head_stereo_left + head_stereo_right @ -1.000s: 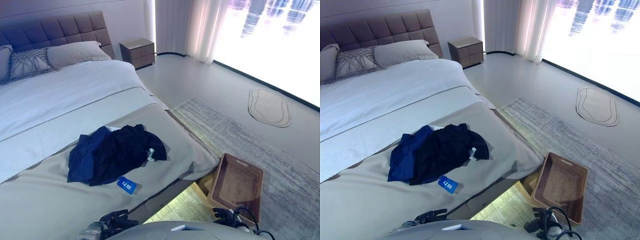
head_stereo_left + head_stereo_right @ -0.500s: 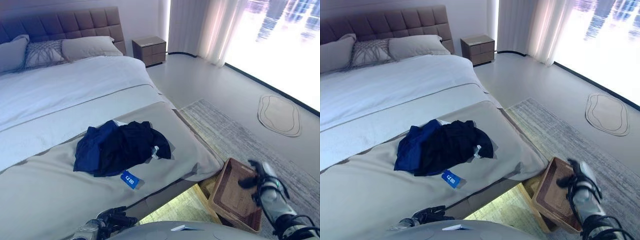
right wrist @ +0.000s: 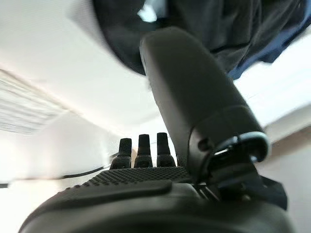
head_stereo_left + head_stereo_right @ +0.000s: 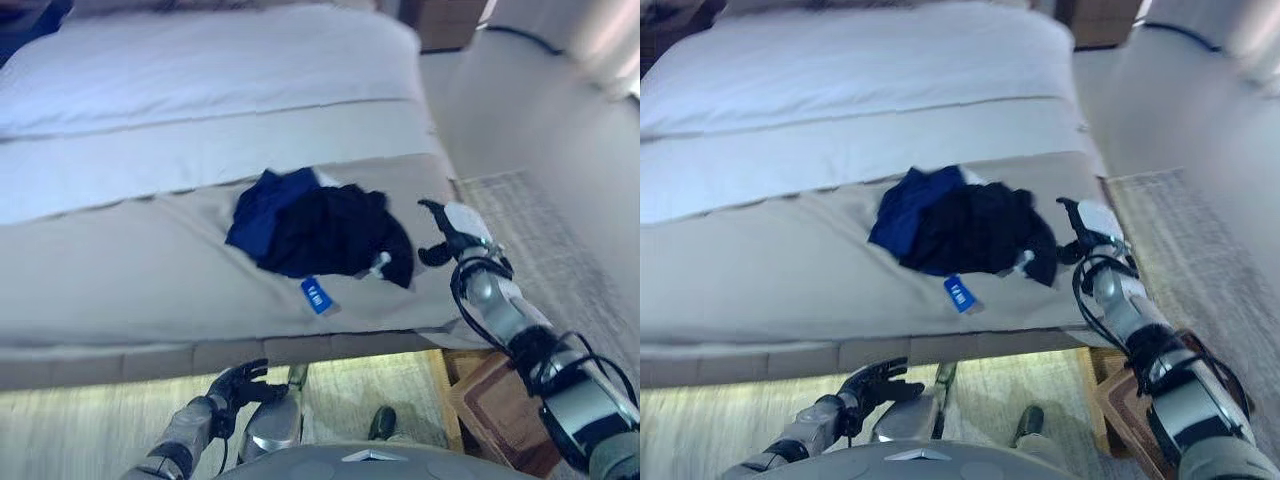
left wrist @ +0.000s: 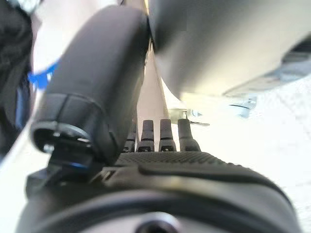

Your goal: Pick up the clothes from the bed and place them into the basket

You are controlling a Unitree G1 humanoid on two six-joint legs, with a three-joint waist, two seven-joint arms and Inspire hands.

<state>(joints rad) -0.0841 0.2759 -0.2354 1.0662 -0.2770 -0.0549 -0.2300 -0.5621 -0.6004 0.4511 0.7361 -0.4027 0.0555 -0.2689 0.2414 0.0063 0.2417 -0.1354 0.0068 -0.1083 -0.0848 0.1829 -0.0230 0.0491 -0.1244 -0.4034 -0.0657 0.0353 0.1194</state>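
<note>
A pile of dark clothes (image 4: 335, 235) with a blue garment (image 4: 262, 203) at its far left lies on the beige bed cover (image 4: 130, 270), near the bed's foot. A blue tag (image 4: 317, 296) sticks out toward me. My right hand (image 4: 452, 238) is open and hovers just right of the pile, close to its edge, holding nothing. In the right wrist view the clothes (image 3: 233, 29) show just past its straight fingers. My left hand (image 4: 240, 385) is open and low, below the bed's front edge. The brown woven basket (image 4: 500, 405) stands on the floor at lower right, partly behind my right arm.
White bedding (image 4: 200, 90) covers the far part of the bed. A grey rug (image 4: 545, 235) lies on the floor to the right of the bed, and a lit strip of pale floor (image 4: 100, 430) runs under the bed's front edge.
The camera has tilted down and shifted. My right hand has risen from above the basket to the bed, beside the pile's right edge. The left hand stays low.
</note>
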